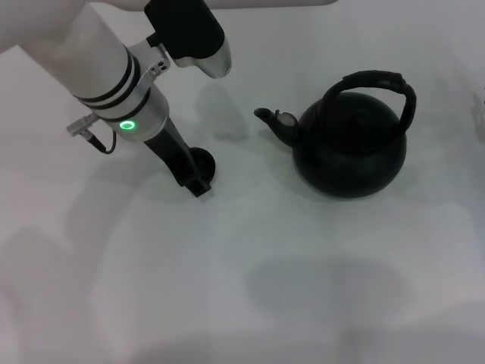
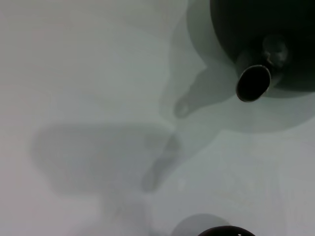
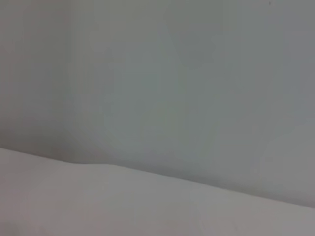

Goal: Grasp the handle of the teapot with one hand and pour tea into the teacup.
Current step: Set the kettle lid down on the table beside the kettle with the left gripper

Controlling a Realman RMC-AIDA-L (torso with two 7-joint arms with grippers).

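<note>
Left tool (image 1: 198, 180) seemingly at the teacup (image 1: 203, 163); its opening can't be judged.

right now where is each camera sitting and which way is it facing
Head view: on the robot's head, looking forward and down at the table; shows the left arm, its left pincer at the teacup, the teapot standing right of them.
Left wrist view: on the left wrist, looking at the teapot's spout and the teacup's rim; no robot parts.
Right wrist view: on the right wrist; only pale blank surfaces.
Shared: head and left wrist both see teapot and teacup.
</note>
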